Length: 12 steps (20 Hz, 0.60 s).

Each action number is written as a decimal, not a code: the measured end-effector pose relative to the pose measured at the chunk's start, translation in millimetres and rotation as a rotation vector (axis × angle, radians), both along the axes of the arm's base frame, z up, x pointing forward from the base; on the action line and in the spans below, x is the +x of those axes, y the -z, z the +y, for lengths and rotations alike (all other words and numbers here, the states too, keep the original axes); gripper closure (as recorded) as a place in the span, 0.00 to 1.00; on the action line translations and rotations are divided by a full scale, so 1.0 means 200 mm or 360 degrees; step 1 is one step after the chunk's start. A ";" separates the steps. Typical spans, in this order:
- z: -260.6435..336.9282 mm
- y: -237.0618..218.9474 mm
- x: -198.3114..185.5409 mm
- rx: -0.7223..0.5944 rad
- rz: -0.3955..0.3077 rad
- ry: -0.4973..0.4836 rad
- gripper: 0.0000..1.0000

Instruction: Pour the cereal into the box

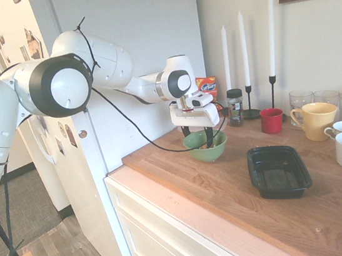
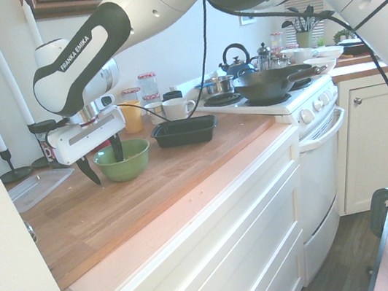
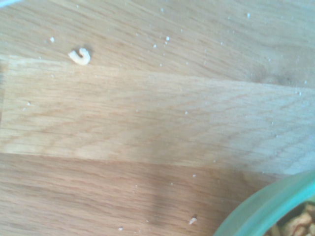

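On the wooden counter (image 2: 184, 173) we see our gripper (image 2: 102, 158) pointing straight down, jaws spread wide and empty, straddling the green bowl's (image 2: 124, 160) rim; the box (image 2: 184, 131) sits well apart.

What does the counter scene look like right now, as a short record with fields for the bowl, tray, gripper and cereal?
bowl: round green bowl on the wooden countertop
cereal: light-brown flakes inside the bowl, seen in the wrist view
tray: shallow black rectangular plastic tray, empty, standing apart from the bowl
gripper: two-finger gripper open, pointing down, fingers straddling the bowl's rim, holding nothing
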<state>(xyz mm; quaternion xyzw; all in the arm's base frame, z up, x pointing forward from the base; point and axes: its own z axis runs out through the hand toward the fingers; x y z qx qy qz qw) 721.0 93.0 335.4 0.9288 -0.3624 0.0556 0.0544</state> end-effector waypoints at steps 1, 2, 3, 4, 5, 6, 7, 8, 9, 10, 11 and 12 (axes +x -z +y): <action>0.00 0.00 0.00 0.0001 0.0000 0.0002 1.00; -0.01 0.00 0.00 0.0001 0.0000 0.0003 1.00; -0.01 0.00 0.00 0.0002 0.0001 0.0004 1.00; 0.00 0.00 0.00 0.0003 0.0001 0.0004 1.00; 0.00 0.00 0.00 0.0003 0.0001 0.0004 1.00; 0.00 0.00 0.00 0.0003 0.0000 0.0004 1.00; 0.00 0.00 0.00 0.0004 -0.0001 0.0004 1.00; 0.00 0.00 0.00 0.0004 -0.0001 0.0003 1.00; 0.00 0.00 0.00 0.0004 -0.0002 0.0002 1.00; 0.00 0.00 0.00 0.0004 -0.0002 0.0000 1.00; 0.00 0.00 0.00 0.0004 -0.0003 0.0000 1.00; 0.01 -0.01 0.00 0.0004 -0.0004 -0.0001 1.00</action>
